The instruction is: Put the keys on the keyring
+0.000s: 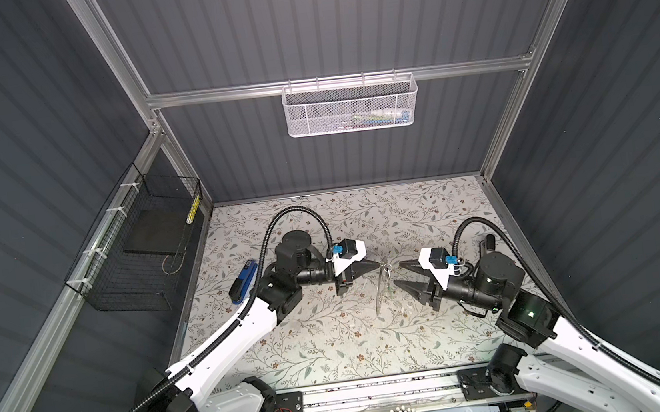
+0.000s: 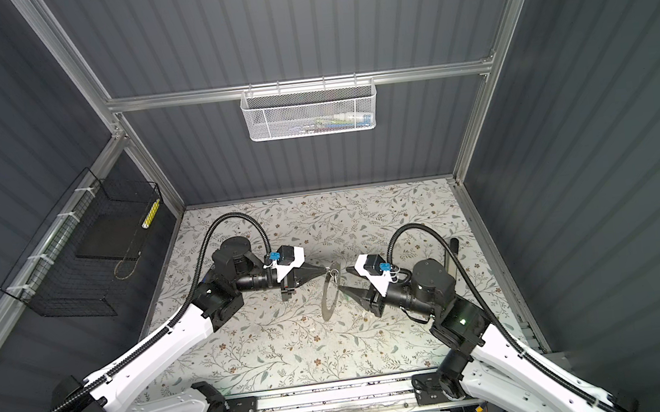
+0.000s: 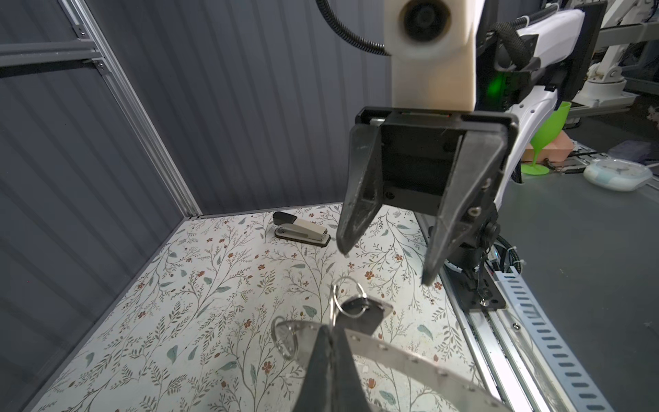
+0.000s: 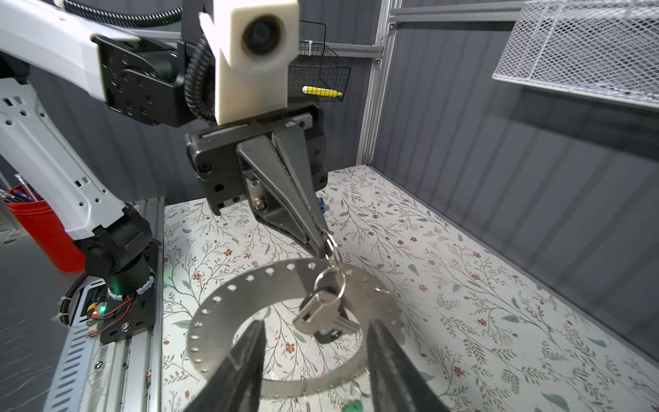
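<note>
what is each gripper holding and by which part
Left gripper: shut on the flat grey metal keyring, pinching its rim beside the hanging silver key. Right gripper: open, holding nothing.

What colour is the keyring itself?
The keyring is silver-grey metal, with rim holes; clearest in the right wrist view.

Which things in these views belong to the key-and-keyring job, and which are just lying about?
Job: keyring, gripped by the shut left gripper; silver key dangling at its rim; open right gripper facing it.
Lying about: blue stapler; white-and-black stapler; white mesh basket; black wire basket.
</note>
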Robot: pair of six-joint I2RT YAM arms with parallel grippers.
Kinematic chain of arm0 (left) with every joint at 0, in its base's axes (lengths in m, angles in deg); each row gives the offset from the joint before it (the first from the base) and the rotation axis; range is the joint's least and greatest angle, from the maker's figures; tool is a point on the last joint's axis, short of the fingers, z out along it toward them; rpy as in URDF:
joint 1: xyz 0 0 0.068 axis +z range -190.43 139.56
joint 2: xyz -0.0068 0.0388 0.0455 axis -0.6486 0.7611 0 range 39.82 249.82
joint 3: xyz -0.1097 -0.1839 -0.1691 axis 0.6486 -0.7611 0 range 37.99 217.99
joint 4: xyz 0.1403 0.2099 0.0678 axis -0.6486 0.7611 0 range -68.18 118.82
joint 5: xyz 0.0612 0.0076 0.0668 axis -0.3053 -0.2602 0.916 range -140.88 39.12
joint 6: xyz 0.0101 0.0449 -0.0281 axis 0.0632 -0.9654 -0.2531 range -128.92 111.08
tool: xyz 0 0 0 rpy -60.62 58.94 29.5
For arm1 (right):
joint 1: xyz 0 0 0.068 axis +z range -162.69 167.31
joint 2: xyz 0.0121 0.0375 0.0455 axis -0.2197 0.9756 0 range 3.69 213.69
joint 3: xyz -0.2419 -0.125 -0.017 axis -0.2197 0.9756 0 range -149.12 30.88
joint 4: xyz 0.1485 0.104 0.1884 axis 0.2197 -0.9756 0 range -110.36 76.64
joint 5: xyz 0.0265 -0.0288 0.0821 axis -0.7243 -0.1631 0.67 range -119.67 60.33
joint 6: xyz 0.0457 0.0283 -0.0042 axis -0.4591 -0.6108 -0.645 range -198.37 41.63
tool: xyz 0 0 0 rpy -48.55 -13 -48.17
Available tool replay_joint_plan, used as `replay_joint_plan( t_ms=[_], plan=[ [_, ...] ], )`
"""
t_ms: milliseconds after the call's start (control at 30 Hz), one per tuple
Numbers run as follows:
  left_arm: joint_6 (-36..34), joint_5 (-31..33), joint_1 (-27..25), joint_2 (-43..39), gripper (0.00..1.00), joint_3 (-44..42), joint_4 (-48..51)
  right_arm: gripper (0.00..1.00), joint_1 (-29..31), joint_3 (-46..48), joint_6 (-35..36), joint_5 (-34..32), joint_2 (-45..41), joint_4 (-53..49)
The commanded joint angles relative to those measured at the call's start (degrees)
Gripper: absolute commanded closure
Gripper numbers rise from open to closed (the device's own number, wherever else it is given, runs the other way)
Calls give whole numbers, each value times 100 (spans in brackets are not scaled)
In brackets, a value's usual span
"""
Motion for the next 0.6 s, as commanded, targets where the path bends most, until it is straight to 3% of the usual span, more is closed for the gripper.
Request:
replay_joint_plan(
  t_ms=[0,233,567],
  plan=[
    [453,-302,49,10,100,299,-624,50,-12,-357,216,-281,-107,-681],
    [714,-358,49,151,100,128,-1223,51,-18,-907,108,-146,439,-880],
    [275,-395,66,283,100,368,-734,58,-31,-990,25,-142,690,-602]
  ],
)
